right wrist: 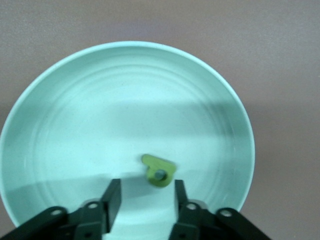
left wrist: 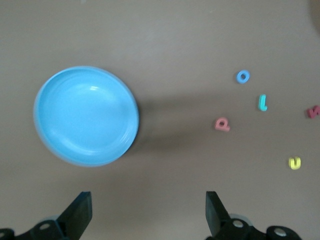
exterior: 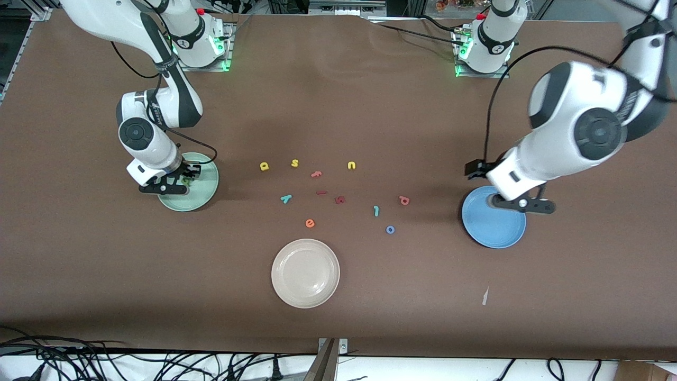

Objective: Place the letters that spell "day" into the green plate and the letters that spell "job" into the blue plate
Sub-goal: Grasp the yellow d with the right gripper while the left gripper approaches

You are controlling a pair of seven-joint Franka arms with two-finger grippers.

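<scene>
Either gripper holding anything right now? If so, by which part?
Nothing held. Right gripper is open over the green plate, the green "d" lying free in it. Left gripper is open, empty, by the blue plate.

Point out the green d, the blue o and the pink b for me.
green d (right wrist: 159, 172), right wrist view, its round bowl.
blue o (exterior: 390, 229), front view, its ring.
pink b (exterior: 404, 200), front view, its middle.
</scene>
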